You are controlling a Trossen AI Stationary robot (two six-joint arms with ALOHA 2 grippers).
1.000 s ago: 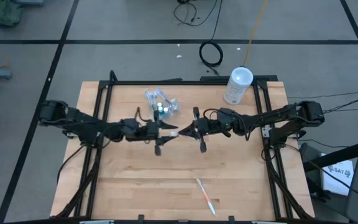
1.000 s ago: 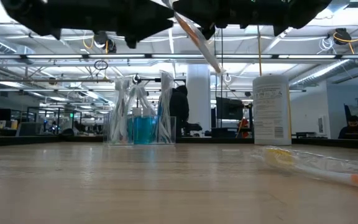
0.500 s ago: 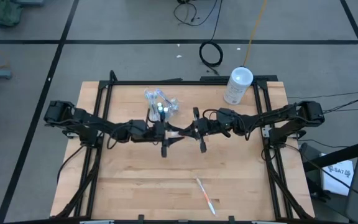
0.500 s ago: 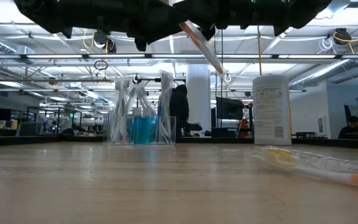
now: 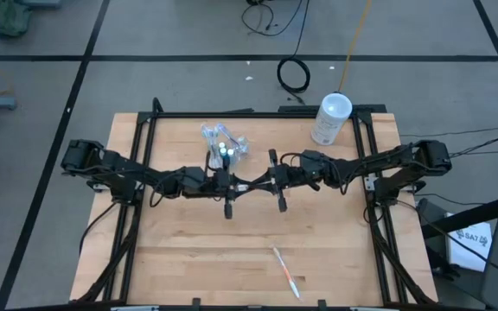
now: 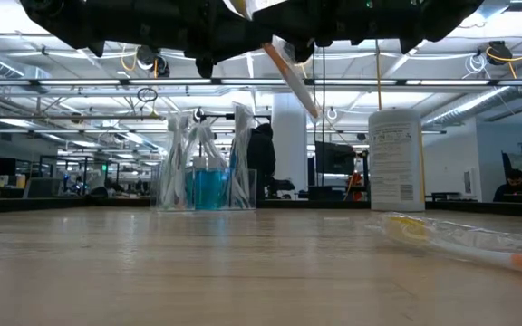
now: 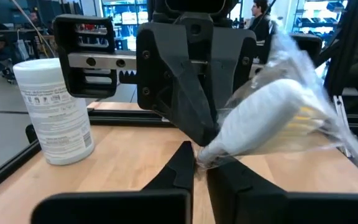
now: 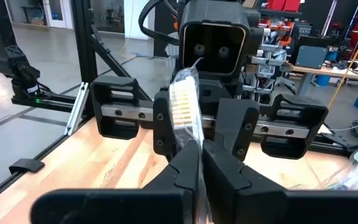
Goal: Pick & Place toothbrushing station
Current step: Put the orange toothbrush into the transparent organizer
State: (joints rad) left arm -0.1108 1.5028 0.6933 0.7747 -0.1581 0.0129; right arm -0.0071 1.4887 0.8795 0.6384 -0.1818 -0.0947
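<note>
Left gripper (image 7: 194, 171) is pinched narrow on one end of a wrapped toothbrush (image 7: 272, 118); right gripper (image 8: 199, 168) is clamped on the other end, bristle head (image 8: 182, 109) poking up between its fingers. Both meet nose to nose mid-table in the high view, brush held in the air between them (image 5: 251, 183) — looks like a handover (which arm is giving, the frames alone don't say).

To do it well: the receiving gripper should have a firm pinch on handle, not just crinkly wrapper, before the other lets go. One releases fully, backs straight out along the brush axis, no twist.

Destination is likely the clear pouch (image 6: 205, 172) with toothbrushes and teal tubes (image 6: 208, 188), near the table's far edge, just beside the left gripper in the high view. Another wrapped toothbrush (image 5: 285, 271) lies on the table (image 5: 180, 259) near the front edge, not yet picked. White canister (image 5: 331, 119) stands at the far right corner, well clear.
</note>
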